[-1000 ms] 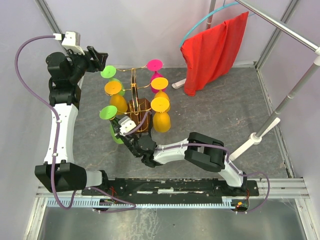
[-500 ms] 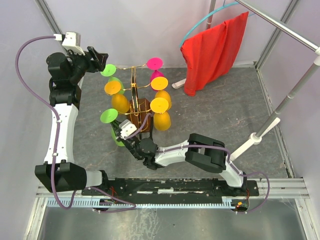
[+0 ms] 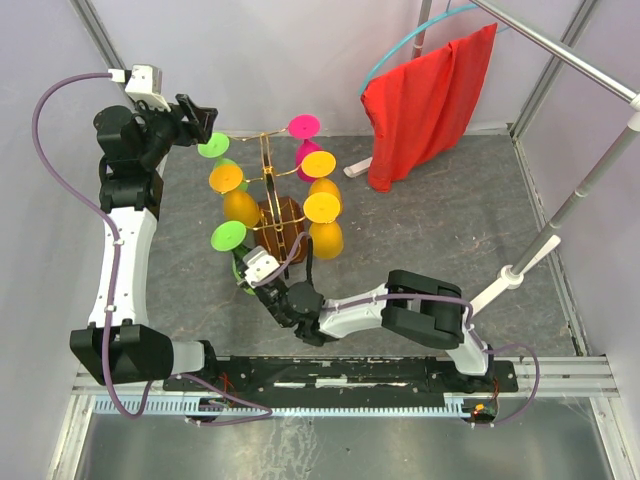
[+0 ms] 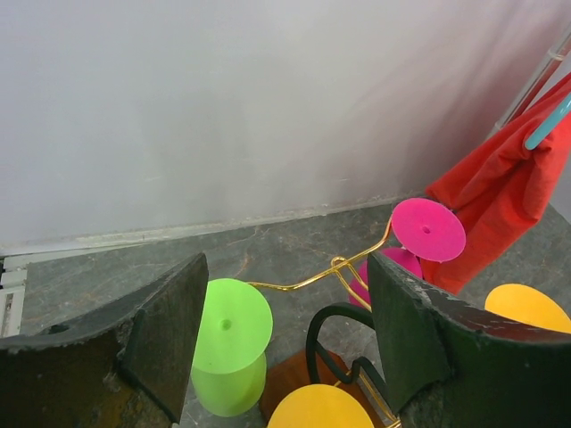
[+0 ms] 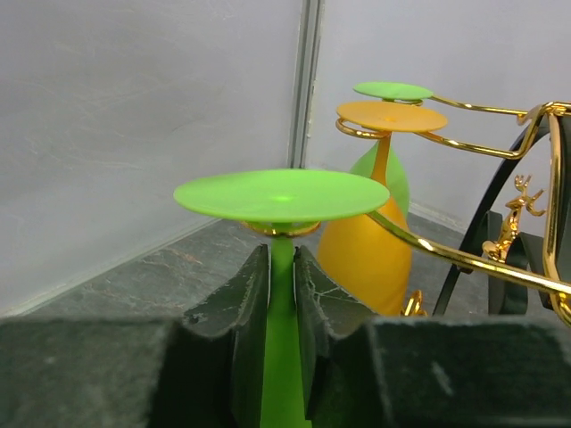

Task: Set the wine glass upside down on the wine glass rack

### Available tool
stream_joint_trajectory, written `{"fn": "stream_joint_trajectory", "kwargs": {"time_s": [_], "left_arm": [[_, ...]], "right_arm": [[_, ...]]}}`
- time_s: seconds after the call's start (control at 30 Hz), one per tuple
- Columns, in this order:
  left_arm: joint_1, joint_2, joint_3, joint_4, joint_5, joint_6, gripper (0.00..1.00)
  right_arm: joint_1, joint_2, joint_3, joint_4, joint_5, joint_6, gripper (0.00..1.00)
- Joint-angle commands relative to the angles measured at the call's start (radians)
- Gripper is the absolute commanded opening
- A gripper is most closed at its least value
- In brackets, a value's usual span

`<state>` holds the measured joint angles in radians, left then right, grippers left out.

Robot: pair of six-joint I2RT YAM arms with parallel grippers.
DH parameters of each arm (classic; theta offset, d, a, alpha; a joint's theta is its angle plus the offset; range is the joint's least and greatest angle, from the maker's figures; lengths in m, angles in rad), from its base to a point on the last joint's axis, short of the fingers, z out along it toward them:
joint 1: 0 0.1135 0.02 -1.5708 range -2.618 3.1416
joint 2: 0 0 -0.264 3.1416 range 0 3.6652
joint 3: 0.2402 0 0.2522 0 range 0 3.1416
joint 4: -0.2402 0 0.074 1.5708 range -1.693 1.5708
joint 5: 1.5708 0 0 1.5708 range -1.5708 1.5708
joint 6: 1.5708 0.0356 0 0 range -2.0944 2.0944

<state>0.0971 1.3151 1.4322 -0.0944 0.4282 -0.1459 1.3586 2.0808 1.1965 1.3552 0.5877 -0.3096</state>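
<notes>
In right pincer [image 5: 282,285] — wine glass [image 5: 282,194] stem

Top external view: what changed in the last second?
The right gripper, shut on the stem of the green wine glass, carried it slightly nearer the robot and rightward in the top view; its elbow shifted too. Nothing was grasped or released. The left gripper stayed open beside the far green glass. The wine glass rack and other glasses shifted slightly.

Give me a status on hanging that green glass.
Done: five glasses hang inverted on the rack. In hand: the right hand grips the green glass by the stem, foot seemingly seated over a gold arm. Remaining: release and withdraw. The left hand is open, empty.
</notes>
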Motion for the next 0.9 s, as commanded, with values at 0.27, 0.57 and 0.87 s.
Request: {"fn": "stream_joint_trajectory", "kwargs": {"time_s": [0.27,0.57,0.87], "left_arm": [[0.006,-0.001,0.025,0.039,0.005,-0.057,1.00],[0.007,0.030,0.113,-0.047,-0.125,-0.097,0.99],[0.006,0.102,0.252,-0.174,-0.134,-0.136,0.99]], "right_arm": [[0.032,-0.122,-0.093,0.088,0.075,-0.083,0.45],[0.111,-0.292,-0.231,0.018,0.133,-0.123,0.59],[0.152,-0.720,-0.125,-0.894,0.079,0.244,0.72]]}}
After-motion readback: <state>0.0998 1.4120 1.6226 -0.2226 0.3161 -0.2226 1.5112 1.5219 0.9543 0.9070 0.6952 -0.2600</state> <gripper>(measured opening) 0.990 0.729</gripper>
